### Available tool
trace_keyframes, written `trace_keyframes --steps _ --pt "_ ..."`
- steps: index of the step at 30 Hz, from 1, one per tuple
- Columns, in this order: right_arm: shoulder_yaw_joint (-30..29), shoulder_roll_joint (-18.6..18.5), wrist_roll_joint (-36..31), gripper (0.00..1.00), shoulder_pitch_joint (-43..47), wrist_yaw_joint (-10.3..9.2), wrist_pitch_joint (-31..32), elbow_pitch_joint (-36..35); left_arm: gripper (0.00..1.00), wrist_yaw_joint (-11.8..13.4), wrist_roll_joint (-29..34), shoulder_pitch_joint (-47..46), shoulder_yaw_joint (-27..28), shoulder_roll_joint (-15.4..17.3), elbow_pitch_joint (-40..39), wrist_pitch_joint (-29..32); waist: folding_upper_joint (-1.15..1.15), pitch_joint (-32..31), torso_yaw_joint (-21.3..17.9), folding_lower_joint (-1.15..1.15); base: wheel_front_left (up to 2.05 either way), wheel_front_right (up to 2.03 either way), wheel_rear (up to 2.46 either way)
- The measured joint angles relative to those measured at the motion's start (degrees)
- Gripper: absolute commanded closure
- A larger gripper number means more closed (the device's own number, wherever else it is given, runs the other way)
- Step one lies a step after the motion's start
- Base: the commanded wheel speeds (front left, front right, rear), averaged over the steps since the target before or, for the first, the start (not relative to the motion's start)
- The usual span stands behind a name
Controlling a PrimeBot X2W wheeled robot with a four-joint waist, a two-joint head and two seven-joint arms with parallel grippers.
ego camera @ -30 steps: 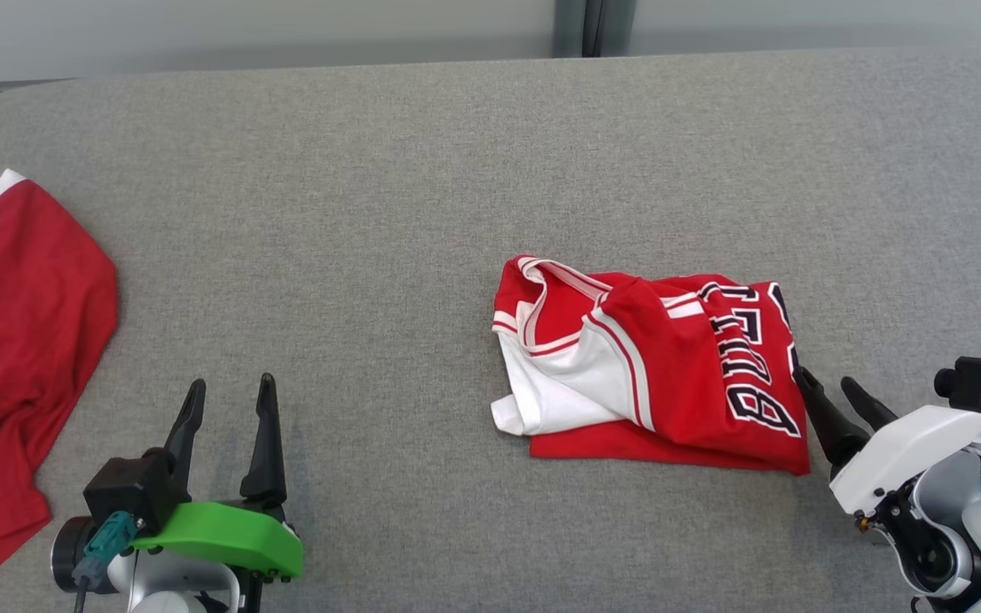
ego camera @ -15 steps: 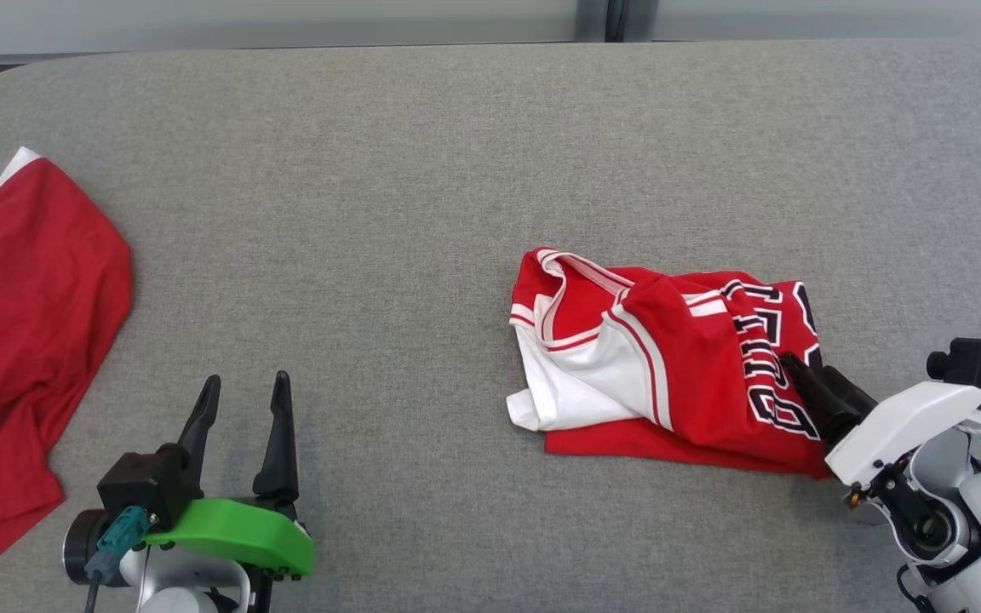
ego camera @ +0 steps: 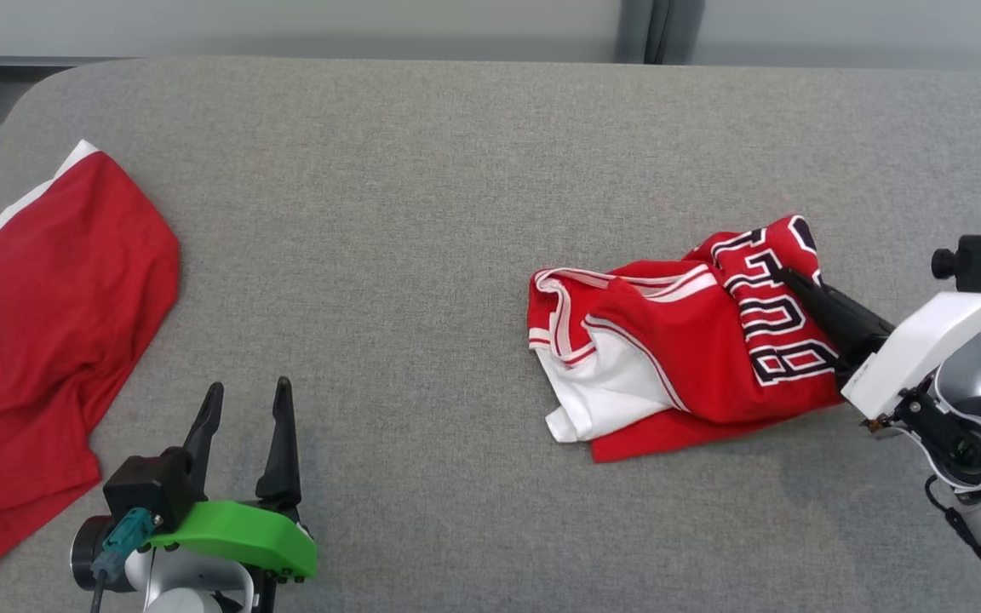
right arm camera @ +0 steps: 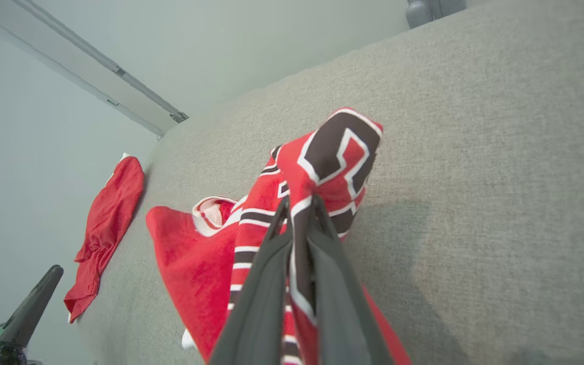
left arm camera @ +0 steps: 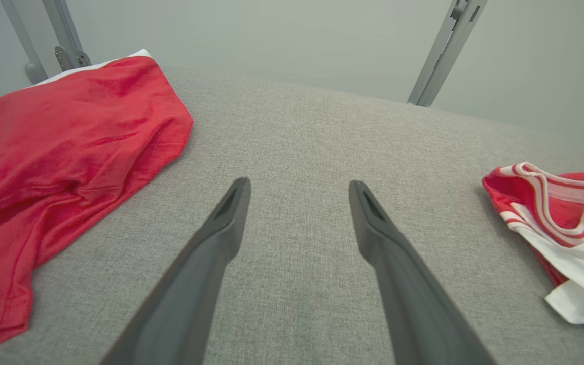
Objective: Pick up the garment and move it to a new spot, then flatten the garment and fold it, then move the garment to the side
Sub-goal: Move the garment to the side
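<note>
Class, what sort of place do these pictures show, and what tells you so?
Probably a robot lab for folding clothes: a grey fabric-covered table, a jersey and a red cloth on it, a bare wall behind.

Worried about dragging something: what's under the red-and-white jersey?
Under the lifted end of the red-and-white jersey: grey fabric tabletop and shadow. Beneath its resting folds is covered.
</note>
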Motion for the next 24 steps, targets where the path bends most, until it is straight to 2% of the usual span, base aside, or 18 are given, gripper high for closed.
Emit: trace_keyframes --steps 3,8,17,20,24 --pt "1.0 -2.6 -0.8 1.0 -1.7 0.19 1.7 -3.3 0.0 0.0 -0.7 0.0 0.1 -0.2 0.5 -0.3 0.0 -0.9 0.4 0.0 0.0 0.0 0.0" --pt "2.5 -3.4 -0.7 1.0 -5.5 0.51 4.5 -8.6 0.0 0.0 -1.5 0.1 0.3 -0.4 1.4 -0.8 0.0 -2.5 0.7 0.0 0.0 0.0 0.0" --pt "0.9 -5.4 1.6 1.0 -5.8 0.42 7.5 -8.6 0.0 0.0 -2.0 0.3 0.1 -0.5 1.6 -0.9 0.0 -3.8 1.8 0.0 0.0 0.0 0.0" --pt "-0.8 -6.1 2.4 1.0 -5.8 -1.22 8.6 -6.9 0.0 0.0 -2.0 0.4 0.2 -0.5 1.3 -1.0 0.0 -3.2 1.9 0.0 0.0 0.0 0.0" --pt "-2.5 -9.4 2.7 1.0 -5.8 -4.08 11.3 -3.6 0.0 0.0 -1.9 0.4 0.4 -0.5 0.3 -1.2 0.0 -1.8 1.8 0.0 0.0 0.0 0.0"
